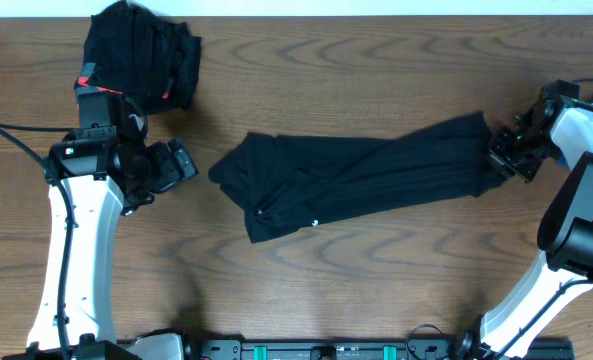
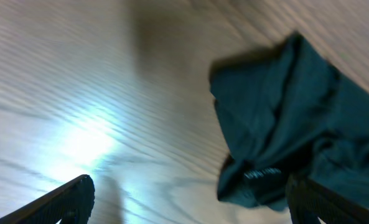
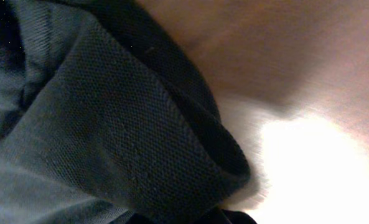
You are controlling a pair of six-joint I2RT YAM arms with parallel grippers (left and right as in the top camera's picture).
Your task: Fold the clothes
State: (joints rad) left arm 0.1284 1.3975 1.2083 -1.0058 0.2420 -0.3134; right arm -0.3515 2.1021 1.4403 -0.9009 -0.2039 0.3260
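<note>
A long black garment (image 1: 356,180) with a small white logo print (image 1: 314,222) lies stretched across the middle of the table. My right gripper (image 1: 498,156) is at its right end and shut on the fabric. In the right wrist view the black mesh cloth (image 3: 122,137) covers the left of the frame and hides the fingers. My left gripper (image 1: 188,163) is open and empty, just left of the garment's left end. In the left wrist view its fingers (image 2: 190,208) are spread wide, with the garment's bunched end (image 2: 284,124) lying ahead on the right.
A pile of black clothes with coral-red trim (image 1: 141,50) lies at the back left, just behind my left arm. Bare wooden table (image 1: 376,290) lies in front of the long garment. The arm bases stand at the front edge.
</note>
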